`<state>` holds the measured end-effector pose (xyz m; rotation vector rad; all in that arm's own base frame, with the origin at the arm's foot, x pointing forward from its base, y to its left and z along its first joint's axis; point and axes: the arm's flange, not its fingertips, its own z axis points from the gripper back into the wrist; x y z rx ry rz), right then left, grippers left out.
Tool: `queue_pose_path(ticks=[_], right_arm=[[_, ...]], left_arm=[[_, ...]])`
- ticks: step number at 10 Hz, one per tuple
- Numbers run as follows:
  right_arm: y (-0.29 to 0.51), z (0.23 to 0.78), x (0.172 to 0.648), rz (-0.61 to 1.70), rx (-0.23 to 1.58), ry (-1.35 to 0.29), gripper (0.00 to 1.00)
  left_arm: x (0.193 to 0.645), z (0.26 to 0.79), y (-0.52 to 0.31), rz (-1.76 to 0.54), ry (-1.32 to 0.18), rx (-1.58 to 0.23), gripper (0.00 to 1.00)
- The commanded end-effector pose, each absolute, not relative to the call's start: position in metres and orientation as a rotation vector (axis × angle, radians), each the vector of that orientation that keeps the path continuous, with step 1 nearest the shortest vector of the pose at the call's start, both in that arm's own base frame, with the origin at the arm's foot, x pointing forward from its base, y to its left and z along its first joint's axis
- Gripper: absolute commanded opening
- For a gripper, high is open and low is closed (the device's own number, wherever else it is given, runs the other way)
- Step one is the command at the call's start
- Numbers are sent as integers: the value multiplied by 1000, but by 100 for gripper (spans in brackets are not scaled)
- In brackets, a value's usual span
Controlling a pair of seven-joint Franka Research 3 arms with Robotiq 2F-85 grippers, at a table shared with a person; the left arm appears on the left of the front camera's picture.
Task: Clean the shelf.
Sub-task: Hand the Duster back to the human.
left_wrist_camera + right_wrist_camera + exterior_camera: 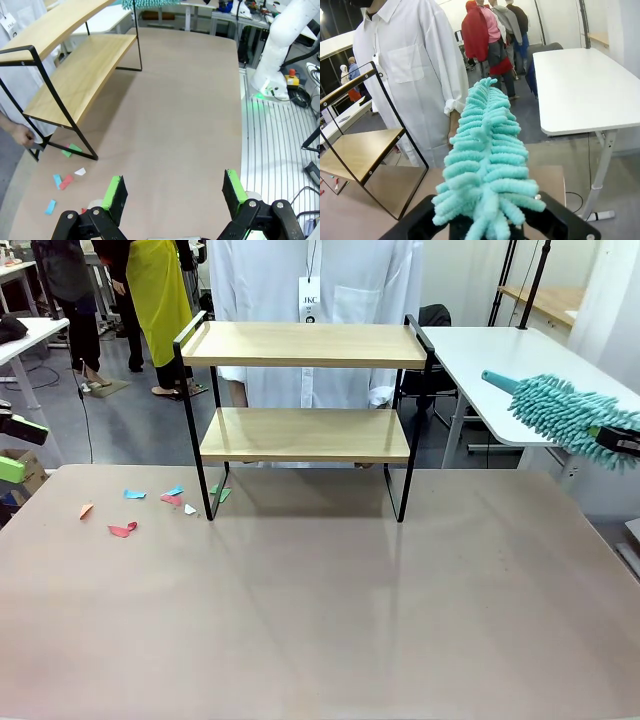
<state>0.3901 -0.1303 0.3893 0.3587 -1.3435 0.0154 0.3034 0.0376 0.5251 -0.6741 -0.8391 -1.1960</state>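
Beside shelf [305, 435] — right tool [625, 443] grips duster [565, 412].

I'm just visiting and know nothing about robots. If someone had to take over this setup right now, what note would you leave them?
Left hand: open, holding nothing, high over the table's left side.
Right hand: shut on the teal duster, held up in the air to the right of the shelf, not touching it.
Shelf: stands at the far middle of the table, both boards look bare.
Paper scraps: scattered on the table by the shelf's left leg.
A person stands behind the shelf.
Done: duster is in hand.
Left: apparently dusting the shelf boards.
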Motion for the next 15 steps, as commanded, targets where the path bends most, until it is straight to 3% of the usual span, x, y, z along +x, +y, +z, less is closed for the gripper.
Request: queue_pose_path(ticks=[1,15], right_arm=[[-131,394,389,17,353,-1340,17],[-131,394,389,17,353,-1340,17]], left_arm=[[307,526,36,-1211,-864,-685,100],[307,526,36,-1211,-864,-685,100]])
